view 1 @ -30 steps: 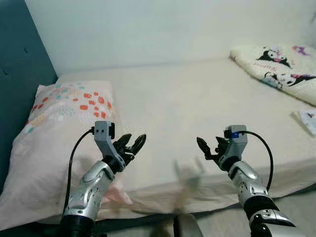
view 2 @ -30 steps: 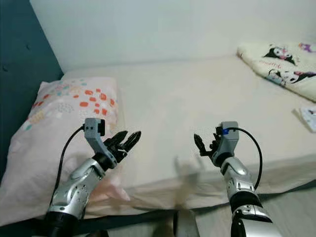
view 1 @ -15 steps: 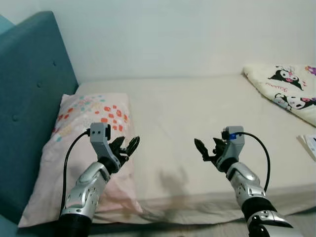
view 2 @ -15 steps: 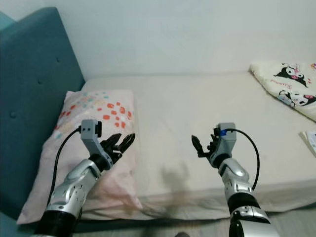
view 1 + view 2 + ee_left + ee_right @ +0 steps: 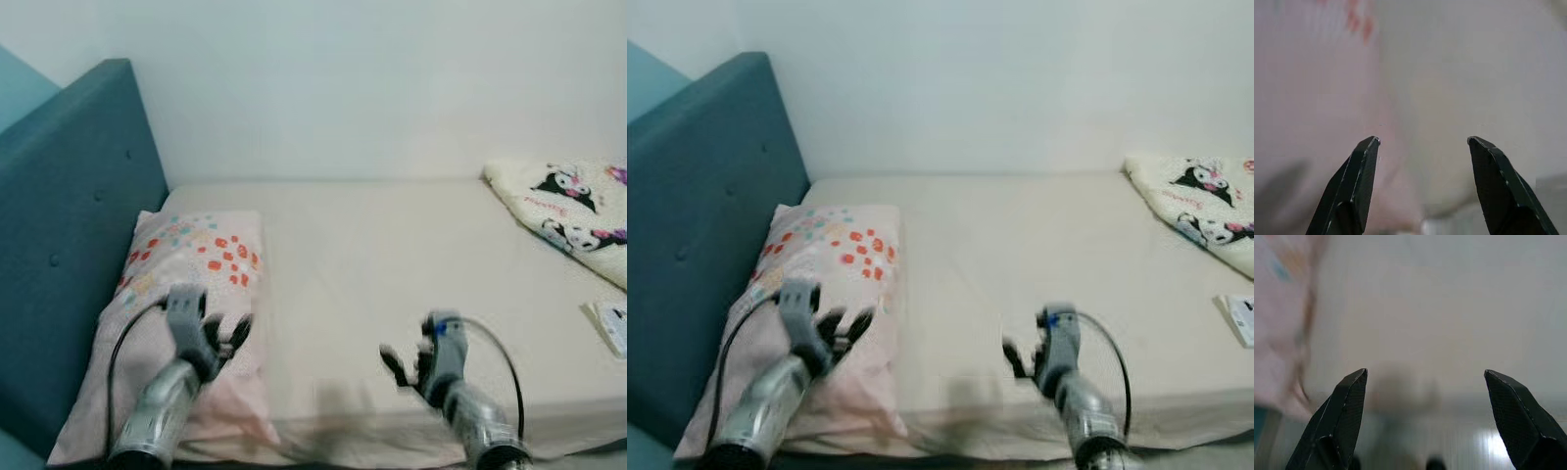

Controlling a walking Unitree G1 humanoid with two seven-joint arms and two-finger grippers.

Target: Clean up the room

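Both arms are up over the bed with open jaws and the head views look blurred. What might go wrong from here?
1. The head views are blurred, so a reach made now may miss its target.
2. The left gripper hangs over the pillow; its open jaws could snag the cover.
3. The small flat item lies at the bed's near right edge and might get knocked off.
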